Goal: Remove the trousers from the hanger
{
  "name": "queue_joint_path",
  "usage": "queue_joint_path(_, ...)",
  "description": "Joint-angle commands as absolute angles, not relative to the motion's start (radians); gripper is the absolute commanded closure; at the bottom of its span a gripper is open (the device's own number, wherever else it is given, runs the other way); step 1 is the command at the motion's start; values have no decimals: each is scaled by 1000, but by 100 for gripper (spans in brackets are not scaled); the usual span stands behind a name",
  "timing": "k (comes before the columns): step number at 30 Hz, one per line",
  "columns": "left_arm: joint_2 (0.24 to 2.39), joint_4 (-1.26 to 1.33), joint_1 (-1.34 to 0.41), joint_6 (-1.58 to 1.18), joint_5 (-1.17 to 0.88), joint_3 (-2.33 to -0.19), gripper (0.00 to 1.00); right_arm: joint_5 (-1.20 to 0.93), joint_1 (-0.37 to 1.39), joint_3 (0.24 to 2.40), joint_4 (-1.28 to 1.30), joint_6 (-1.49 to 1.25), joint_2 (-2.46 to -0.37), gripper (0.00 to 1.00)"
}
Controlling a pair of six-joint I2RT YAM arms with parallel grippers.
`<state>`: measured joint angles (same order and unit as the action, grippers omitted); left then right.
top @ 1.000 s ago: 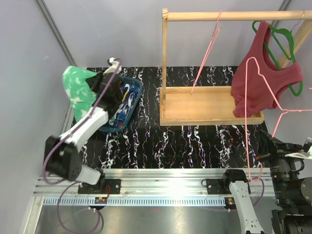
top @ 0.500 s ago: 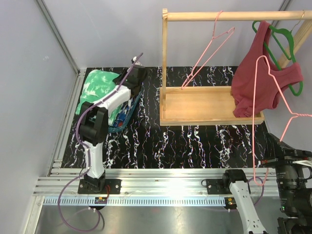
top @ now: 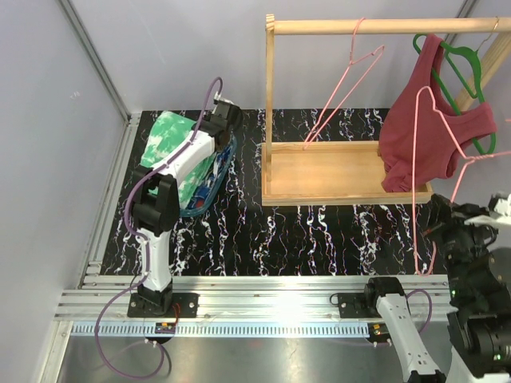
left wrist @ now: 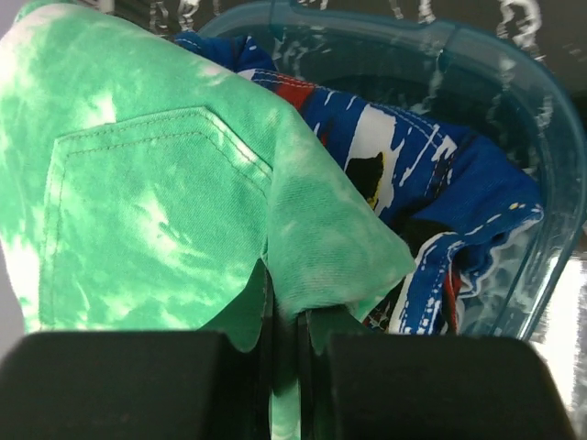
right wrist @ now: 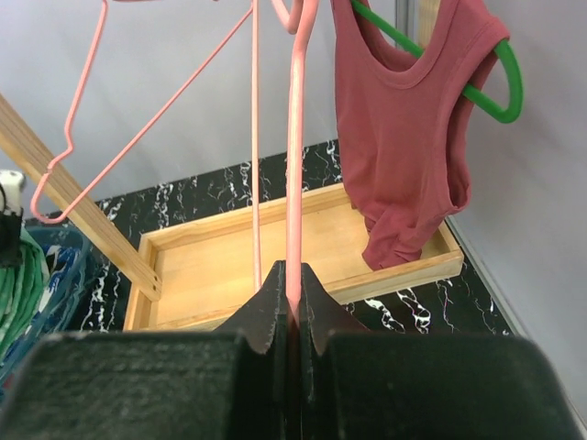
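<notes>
green trousers (top: 164,142) lowered onto basket (left wrist: 550,137), hanger (right wrist: 293,183) shifted

At ten o'clock the left arm (top: 180,171) reaches over the basket (top: 200,209), and the green trousers (top: 166,142) lie draped on its left side. At one o'clock a pink hanger (top: 343,96) hangs bare from the rack (top: 375,26). At three o'clock the tank top (top: 427,144) hangs on a green hanger (top: 457,54), with a second pink hanger (top: 414,207) upright before it.

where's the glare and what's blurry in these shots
Top external: glare on the metal rail at the near edge. Left wrist: green trousers sharp, the dark fingers at the bottom soft. Right wrist: pink hanger slightly soft close to the lens.
</notes>
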<state>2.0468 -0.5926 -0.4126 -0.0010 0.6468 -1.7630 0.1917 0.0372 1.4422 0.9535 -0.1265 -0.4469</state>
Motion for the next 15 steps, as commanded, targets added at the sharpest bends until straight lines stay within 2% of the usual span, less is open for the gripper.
queue_joint_path(1, 2066, -635, -430, -135, 493, -1877, 100, 183, 43, 1451, 873, -103, -509, 100)
queue_joint_path(6, 2028, -653, -428, -172, 442, -1891, 100, 178, 43, 1456, 871, -104, -522, 100)
queue_joint_path(11, 2086, -709, -428, -137, 439, -1951, 100, 158, 43, 1451, 868, -112, -534, 100)
queue_joint_path(12, 2089, -700, -428, -132, 430, -1939, 99, 158, 43, 1447, 867, -113, -535, 100)
queue_joint_path(15, 2121, -692, -417, -121, 373, -1905, 82, 152, 44, 1437, 856, -117, -543, 100)
